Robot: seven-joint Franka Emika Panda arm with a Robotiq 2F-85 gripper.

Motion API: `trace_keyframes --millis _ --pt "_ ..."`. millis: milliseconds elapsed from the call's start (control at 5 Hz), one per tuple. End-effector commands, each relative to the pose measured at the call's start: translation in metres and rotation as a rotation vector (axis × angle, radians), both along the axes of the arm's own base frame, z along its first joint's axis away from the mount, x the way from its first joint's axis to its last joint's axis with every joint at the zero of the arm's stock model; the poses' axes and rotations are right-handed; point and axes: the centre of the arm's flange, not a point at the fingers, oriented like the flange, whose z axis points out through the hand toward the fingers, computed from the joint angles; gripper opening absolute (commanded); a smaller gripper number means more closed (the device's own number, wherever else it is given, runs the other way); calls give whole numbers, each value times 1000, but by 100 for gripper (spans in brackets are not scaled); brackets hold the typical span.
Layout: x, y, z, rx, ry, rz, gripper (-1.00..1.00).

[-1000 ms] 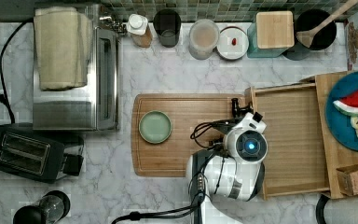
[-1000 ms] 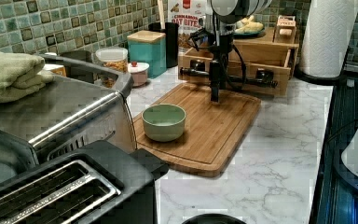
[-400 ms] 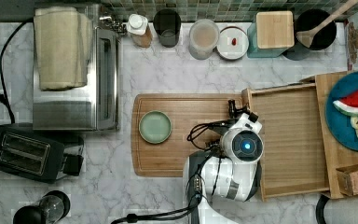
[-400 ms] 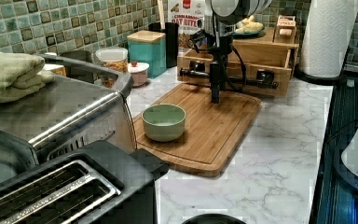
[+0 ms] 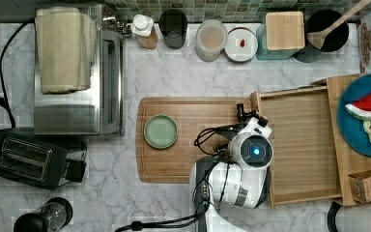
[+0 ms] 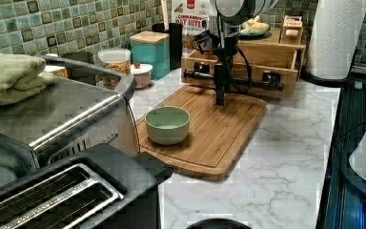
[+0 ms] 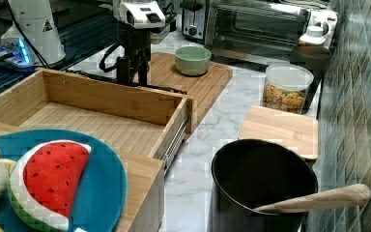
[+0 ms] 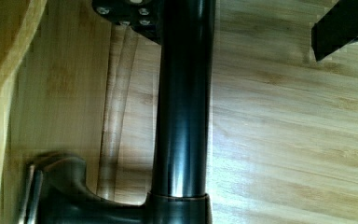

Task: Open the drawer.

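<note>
The light wooden drawer [image 5: 299, 145] is pulled well out of its cabinet, its inside bare, with its front over the edge of the cutting board. Its long black bar handle [image 8: 184, 93] fills the wrist view and runs along the drawer front [image 6: 252, 84]. My gripper [image 6: 220, 95] points straight down at the handle, tips close to the board. It is open: one finger [image 8: 345, 23] stands clear of the bar on the board side, while the other [image 8: 126, 11] sits against the bar on the drawer side. From the right view the gripper [image 7: 133, 77] stands just outside the drawer front.
A bamboo cutting board [image 5: 193, 159] with a green bowl [image 5: 161, 131] lies in front of the drawer. A toaster oven [image 5: 77, 87] and a toaster [image 5: 26, 157] stand beyond it. Jars line the tiled wall. A blue plate [image 5: 362, 116] of toy fruit rests on the cabinet top.
The drawer has slid a little farther out, toward the top view's left, and my gripper has moved with the handle the same way.
</note>
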Motion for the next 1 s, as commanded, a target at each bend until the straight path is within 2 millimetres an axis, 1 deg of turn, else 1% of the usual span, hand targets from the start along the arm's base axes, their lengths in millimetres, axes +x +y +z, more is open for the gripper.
trace_keyframes --millis 200,1000 --pt "2 65 -5 14 21 78 100" --pt "2 65 -5 15 21 78 100"
